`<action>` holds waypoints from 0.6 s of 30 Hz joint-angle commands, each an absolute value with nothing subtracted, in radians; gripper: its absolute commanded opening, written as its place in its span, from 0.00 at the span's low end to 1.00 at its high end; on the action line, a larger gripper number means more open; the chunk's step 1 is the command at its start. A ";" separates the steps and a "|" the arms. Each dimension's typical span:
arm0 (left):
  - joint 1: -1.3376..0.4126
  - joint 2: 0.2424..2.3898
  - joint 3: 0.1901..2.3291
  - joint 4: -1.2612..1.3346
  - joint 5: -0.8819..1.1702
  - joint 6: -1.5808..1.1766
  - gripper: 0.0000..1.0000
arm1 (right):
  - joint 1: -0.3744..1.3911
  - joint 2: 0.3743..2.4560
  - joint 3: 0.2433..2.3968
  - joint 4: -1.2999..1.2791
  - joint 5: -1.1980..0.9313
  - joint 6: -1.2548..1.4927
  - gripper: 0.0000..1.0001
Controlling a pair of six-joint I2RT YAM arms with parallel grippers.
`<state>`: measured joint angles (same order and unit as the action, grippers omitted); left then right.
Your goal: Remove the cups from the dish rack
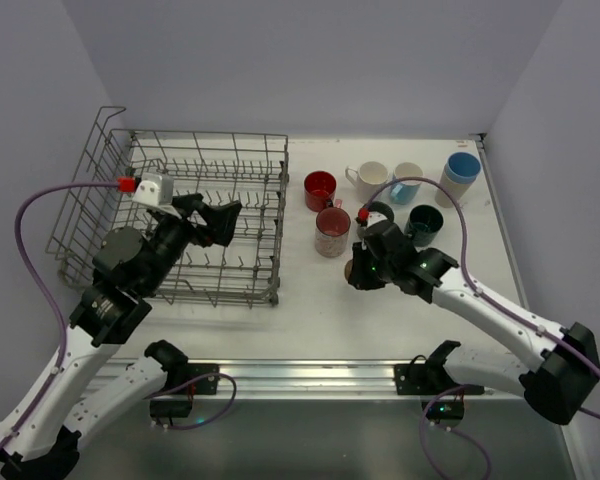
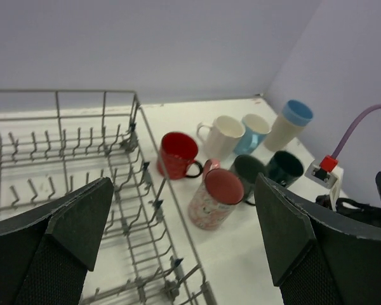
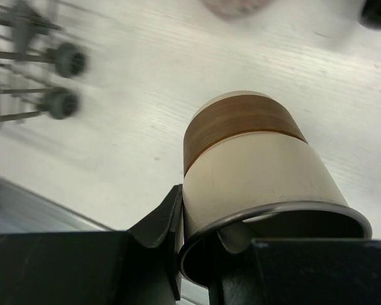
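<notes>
Left gripper (image 2: pixel 181 235) wide open, hovers over dish rack (image 1: pixel 235 170), nothing between fingers (image 2: pixel 70 235). Right gripper (image 3: pixel 203 219) clamped on rim of cream cup (image 3: pixel 254 165) with brown band (1 finger inside, 1 outside). Cup tilted, near rack's near right corner; touching table (image 1: pixel 310 320) or not: cannot tell. 7 more cups clustered on table right of rack: red mug (image 2: pixel 178 154), pink mug (image 2: pixel 216 197), cream mug (image 2: pixel 222 133), light blue mug (image 2: pixel 254 130), blue-rimmed tumbler (image 2: pixel 291 124), 2 dark mugs (image 2: pixel 247 171).
</notes>
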<state>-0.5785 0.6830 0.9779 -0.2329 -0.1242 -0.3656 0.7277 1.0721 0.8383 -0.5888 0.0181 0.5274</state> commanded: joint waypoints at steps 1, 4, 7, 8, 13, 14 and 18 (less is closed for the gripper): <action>-0.580 0.641 0.901 -0.344 -0.254 -0.246 1.00 | 0.729 1.208 0.917 -0.739 0.182 0.491 0.00; -0.580 0.601 0.870 -0.342 -0.275 -0.229 1.00 | 0.729 1.282 0.911 -0.684 0.181 0.480 0.00; -0.580 0.578 0.839 -0.328 -0.294 -0.207 1.00 | 0.727 1.376 0.914 -0.631 0.176 0.463 0.00; -0.580 0.572 0.815 -0.318 -0.299 -0.204 1.00 | 0.729 1.396 0.916 -0.621 0.173 0.460 0.00; -0.580 0.589 0.804 -0.308 -0.273 -0.198 1.00 | 0.729 1.506 0.942 -0.603 0.155 0.419 0.00; -0.580 0.592 0.804 -0.310 -0.273 -0.198 1.00 | 0.729 1.515 0.952 -0.604 0.155 0.416 0.03; -0.578 0.580 0.801 -0.314 -0.290 -0.199 1.00 | 0.733 1.519 0.959 -0.600 0.149 0.402 0.38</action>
